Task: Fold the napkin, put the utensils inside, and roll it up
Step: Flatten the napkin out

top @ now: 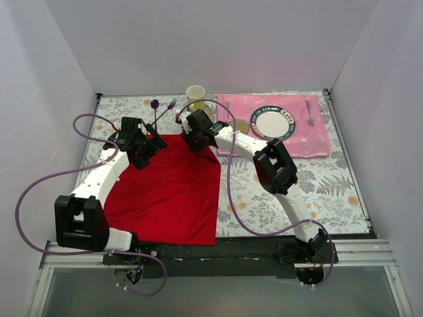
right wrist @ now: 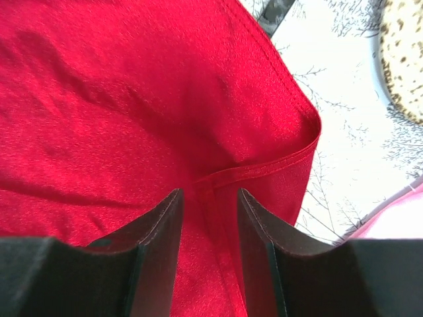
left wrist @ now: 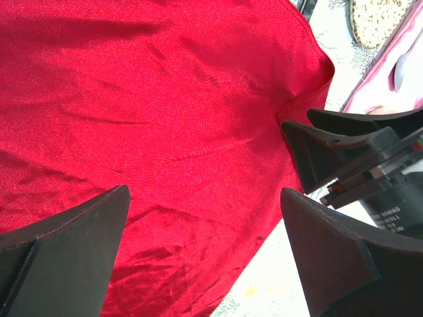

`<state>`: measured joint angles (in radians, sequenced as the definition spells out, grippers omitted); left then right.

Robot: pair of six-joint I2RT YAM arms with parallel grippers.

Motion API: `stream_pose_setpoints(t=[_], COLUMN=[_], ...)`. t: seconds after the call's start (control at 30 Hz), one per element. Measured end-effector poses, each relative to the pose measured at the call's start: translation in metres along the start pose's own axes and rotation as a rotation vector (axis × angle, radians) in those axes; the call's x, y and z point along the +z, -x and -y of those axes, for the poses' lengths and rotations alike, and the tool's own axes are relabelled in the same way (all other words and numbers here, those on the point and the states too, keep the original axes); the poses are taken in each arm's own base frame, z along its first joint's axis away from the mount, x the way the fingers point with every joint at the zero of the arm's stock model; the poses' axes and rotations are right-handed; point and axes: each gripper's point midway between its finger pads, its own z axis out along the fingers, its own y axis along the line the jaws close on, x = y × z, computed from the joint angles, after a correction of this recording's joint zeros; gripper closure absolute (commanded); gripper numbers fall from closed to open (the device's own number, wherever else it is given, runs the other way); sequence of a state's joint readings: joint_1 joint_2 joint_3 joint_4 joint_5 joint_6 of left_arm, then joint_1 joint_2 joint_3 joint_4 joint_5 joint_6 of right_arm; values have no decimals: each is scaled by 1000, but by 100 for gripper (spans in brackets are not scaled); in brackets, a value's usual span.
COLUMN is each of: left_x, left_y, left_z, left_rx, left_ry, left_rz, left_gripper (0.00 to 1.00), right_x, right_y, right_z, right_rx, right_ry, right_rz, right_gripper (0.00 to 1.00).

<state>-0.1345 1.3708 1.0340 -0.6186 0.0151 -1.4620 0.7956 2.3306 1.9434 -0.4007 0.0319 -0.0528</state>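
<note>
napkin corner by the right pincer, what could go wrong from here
1. The napkin corner looks folded over under the right pincer, whose jaws stand parted over the hem; it could bunch and skew the fold.
2. The open left pincer hangs right beside the right one, so they could bump.
3. The speckled cup sits near that corner and might get knocked.

Woven red cloth napkin, slight sheen

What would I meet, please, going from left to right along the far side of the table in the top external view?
Purple spoon → purple fork → cream cup → plate → silver fork.
</note>
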Motion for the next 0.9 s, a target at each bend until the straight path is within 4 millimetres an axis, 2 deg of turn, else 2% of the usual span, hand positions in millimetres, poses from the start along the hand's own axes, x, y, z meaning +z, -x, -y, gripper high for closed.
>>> stream_pose_setpoints(t=[0.23, 0.37, 0.47, 0.5, 0.6, 0.8, 0.9], left_x=[-1, -2, -2, -2, -3, -4, -4], left_y=[0, 0, 1, 1, 1, 2, 2], left_z=[0, 1, 1, 1, 1, 2, 2], left_rx=[0, 0, 0, 0, 0, 0, 0], left_ry=[-3, -3, -4, -5, -6, -10, -10], left_rz=[2, 3, 3, 4, 5, 9, 9], left_gripper=[2, 2, 2, 2, 2, 2, 2], right_x=[15, 15, 16, 16, 16, 17, 16], right_y=[-16, -15, -15, -15, -15, -14, -13], right_z=[1, 2, 3, 3, 1, 2, 4], right_rx=[6, 9, 10, 11, 12, 27, 33], right_ry=[9, 9, 10, 12, 26, 70, 80], right_rz=[-37, -31, -29, -29, -26, -18, -15], right_gripper=[54, 55, 64, 73, 82, 96, 99])
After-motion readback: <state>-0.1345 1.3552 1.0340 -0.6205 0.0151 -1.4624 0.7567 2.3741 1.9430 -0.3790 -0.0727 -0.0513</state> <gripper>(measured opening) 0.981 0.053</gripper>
